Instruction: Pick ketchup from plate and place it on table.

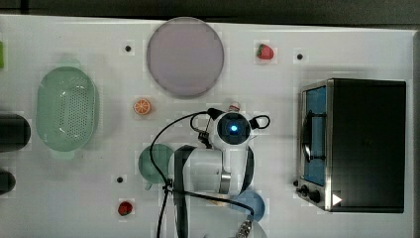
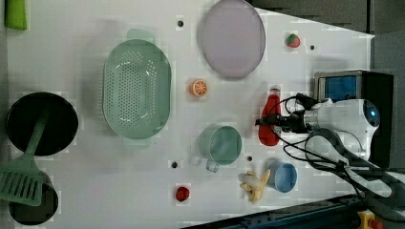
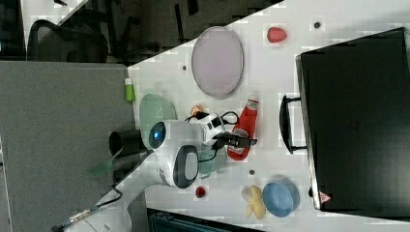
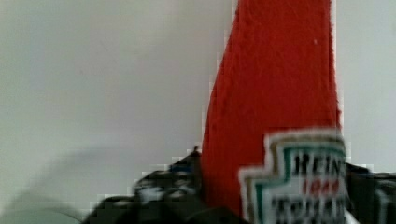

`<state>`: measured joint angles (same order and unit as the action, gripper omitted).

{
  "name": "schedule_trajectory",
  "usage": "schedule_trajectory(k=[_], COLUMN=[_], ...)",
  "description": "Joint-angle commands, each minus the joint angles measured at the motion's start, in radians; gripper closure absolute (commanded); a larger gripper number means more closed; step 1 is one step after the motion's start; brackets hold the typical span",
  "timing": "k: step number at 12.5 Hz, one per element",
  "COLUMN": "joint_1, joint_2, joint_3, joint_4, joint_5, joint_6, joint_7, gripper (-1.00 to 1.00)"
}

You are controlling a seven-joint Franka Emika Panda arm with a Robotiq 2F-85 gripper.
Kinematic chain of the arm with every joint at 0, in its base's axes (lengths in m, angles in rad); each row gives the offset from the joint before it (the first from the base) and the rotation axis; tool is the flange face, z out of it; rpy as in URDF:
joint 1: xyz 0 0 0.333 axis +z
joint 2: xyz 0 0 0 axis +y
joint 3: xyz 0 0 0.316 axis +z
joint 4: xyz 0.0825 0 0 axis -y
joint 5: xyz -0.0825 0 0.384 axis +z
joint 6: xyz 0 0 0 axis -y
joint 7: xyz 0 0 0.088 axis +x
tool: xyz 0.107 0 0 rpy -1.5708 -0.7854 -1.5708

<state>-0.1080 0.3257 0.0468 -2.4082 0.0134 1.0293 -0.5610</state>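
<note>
Ketchup [image 2: 269, 120] lay flat on table [image 2: 143, 191], off plate [image 2: 232, 38], between fingers of gripper [image 2: 267, 120]; grip or release impossible to tell.

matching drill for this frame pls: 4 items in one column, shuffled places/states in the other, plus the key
Things:
1. ketchup bottle
2. plate
3. orange slice
4. banana

Places or states:
A. bare, nothing lying on it
B. touching the blue bowl
C. lying on the table, with the gripper at its body
D. on the table between the colander and the plate

Pairs: 1-C, 2-A, 3-D, 4-B
</note>
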Motion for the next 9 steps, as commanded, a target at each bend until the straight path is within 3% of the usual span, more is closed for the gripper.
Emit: schedule_trajectory(k=[1, 5, 9], joint_1=[0.006, 0.007, 0.008], joint_2=[-0.111, -0.259, -0.346], joint_3=[0.001, 0.029, 0.051], joint_4=[0.062, 0.154, 0.332], joint_5=[0.013, 0.013, 0.013], joint_6=[0.02, -0.036, -0.408], joint_7=[0.044, 0.077, 0.354], gripper=[-1.0, -1.0, -1.0])
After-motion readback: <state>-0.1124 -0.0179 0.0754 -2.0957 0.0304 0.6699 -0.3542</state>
